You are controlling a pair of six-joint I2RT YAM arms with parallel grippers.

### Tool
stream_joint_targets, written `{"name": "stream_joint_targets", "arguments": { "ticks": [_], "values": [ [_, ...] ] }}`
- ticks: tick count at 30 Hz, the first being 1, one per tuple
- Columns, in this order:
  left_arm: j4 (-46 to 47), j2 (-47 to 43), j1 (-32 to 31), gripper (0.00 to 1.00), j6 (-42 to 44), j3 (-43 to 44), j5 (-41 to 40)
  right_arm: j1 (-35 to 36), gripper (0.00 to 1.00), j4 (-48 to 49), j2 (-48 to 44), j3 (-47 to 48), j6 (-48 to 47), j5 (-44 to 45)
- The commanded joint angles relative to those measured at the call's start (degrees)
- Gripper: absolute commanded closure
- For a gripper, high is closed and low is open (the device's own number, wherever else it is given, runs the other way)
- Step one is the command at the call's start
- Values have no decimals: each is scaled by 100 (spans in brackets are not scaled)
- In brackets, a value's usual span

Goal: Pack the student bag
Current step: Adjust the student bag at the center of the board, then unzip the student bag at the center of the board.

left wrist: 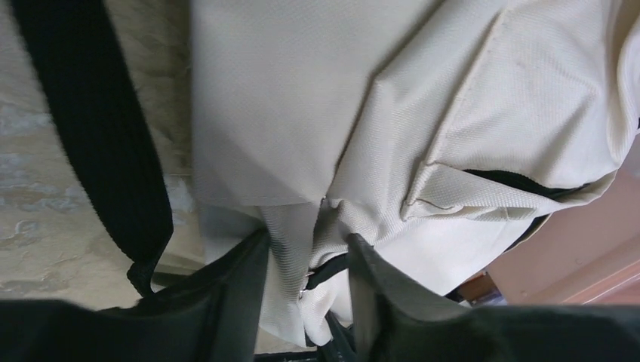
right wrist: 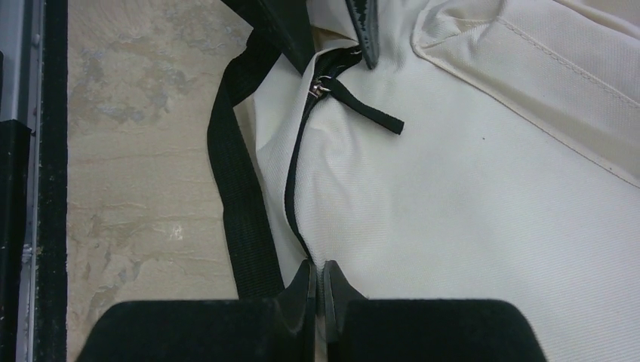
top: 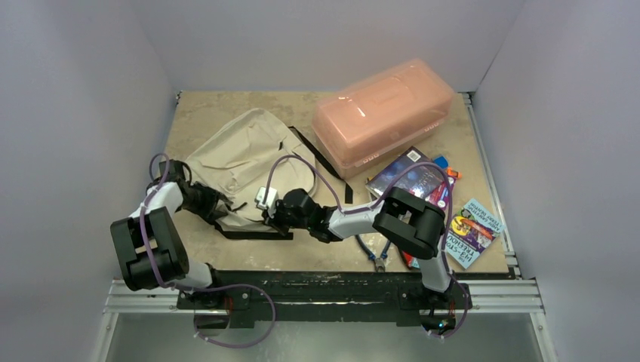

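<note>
The cream student bag [top: 241, 154] lies flat at the table's middle left, with black straps and zip trim. My left gripper [top: 220, 205] is at its near left corner. In the left wrist view, the left gripper [left wrist: 306, 241] is closing around a bunched fold of bag fabric [left wrist: 302, 113] with the zip pull [left wrist: 313, 283] outside its fingers. My right gripper [top: 266, 217] is at the bag's near edge. In the right wrist view it [right wrist: 317, 268] is pinched shut on the bag's edge beside the black zip line [right wrist: 290, 188]. The zip pull [right wrist: 321, 87] lies near the left gripper's fingers [right wrist: 362, 30].
A translucent pink plastic box [top: 385, 113] stands at the back right. Books [top: 419, 181] and a colourful booklet [top: 472, 230] lie at the right, with pliers [top: 373, 253] near the front edge. A black strap [right wrist: 241, 196] trails on the table [right wrist: 136, 151].
</note>
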Motion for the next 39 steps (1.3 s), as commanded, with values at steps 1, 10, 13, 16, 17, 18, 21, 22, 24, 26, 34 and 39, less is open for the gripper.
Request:
{"name": "stream_joint_targets", "arguments": {
  "ticks": [1,10,13,16,17,18,21,22,24,26,34,39],
  "values": [
    [187,8,147,65,10,-42,-56,39,100,198,-257,70,101,153],
    [328,211,151,100,327,-189,349,1,64,140,-519,471,631,-769],
    [269,-26,151,100,697,-104,337,-62,57,-226,-463,1025,1017,-1029],
    [588,-532,143,100,850,-373,377,-108,51,-717,-282,1535,1003,-1089],
    [727,-708,143,100,873,-488,433,-128,51,-832,-225,1672,865,-1027],
    [870,-867,140,100,899,-574,496,-142,51,-878,-185,1750,665,-957],
    [1000,-1280,139,100,1085,-649,602,-192,50,-981,-69,1902,-70,-872],
    [999,-1378,135,100,1144,-641,616,-224,50,-990,-32,1935,-294,-886],
    [1073,-1555,117,100,1204,-653,673,-325,51,-958,53,1999,-683,-1131],
    [1146,-1677,104,100,1267,-660,768,-396,52,-995,178,2112,-1092,-1249],
    [1458,-2148,106,100,1489,-737,1164,-724,59,-740,564,2245,-1504,-2401],
    [1360,-2202,108,100,1618,-656,1164,-734,51,-923,827,2521,-1838,-2559]
  ]
}}
